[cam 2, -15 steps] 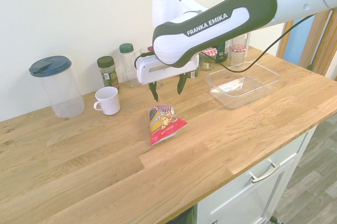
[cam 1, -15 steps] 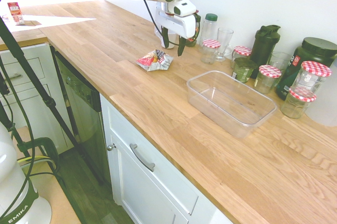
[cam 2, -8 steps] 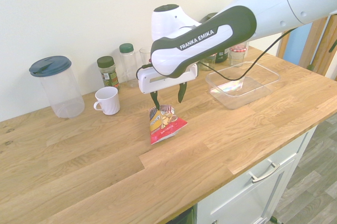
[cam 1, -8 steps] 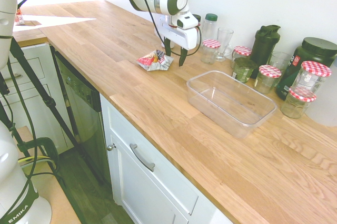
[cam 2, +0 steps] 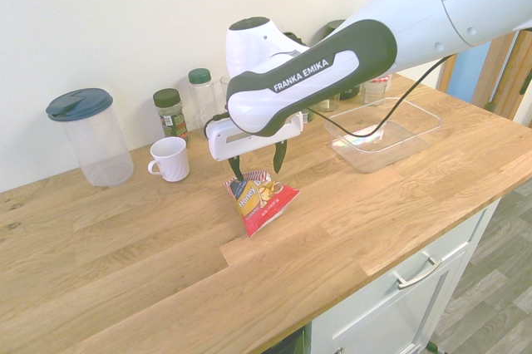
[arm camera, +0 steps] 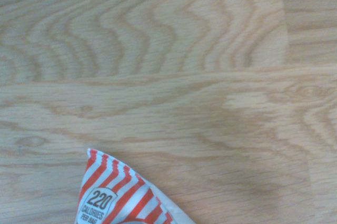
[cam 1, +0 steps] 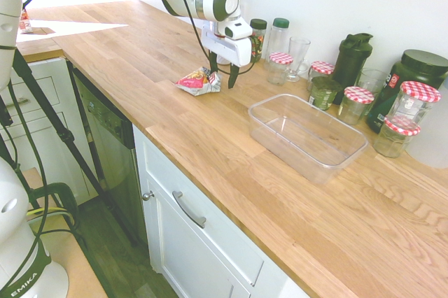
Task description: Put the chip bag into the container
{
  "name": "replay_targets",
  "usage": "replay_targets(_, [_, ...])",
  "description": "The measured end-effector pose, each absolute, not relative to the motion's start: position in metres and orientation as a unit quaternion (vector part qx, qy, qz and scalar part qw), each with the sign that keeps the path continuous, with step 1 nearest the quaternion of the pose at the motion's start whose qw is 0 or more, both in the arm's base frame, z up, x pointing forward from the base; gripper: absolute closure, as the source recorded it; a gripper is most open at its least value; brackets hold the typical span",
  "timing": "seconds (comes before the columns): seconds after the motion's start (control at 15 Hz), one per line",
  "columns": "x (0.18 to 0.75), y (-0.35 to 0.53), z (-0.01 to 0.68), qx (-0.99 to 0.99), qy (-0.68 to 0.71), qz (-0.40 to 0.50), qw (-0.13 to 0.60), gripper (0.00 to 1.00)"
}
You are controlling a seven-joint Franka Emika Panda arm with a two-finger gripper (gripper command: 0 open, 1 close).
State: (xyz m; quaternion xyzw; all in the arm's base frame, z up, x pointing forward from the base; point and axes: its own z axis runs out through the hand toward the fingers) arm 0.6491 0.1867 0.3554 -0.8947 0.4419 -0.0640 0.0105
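Wooden countertop (cam 1: 175, 123) running across the frame. Left of centre in the second exterior view, chip bag (cam 2: 259, 201) lying flat on the wood, red and yellow print facing up. Directly above its far end, gripper (cam 2: 255, 167) pointing down with fingers spread wide, holding nothing. Toward the upper right, clear container (cam 2: 384, 132) standing empty, well apart from the bag. At the left, a white mug (cam 2: 169, 159) beside a lidded plastic canister (cam 2: 89, 135).
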Motion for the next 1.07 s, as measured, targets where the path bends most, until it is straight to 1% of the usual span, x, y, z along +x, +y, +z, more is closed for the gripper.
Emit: replay_targets(1.07, [0.644,0.174,0.35,-0.887,0.457,-0.064,0.008,1.0])
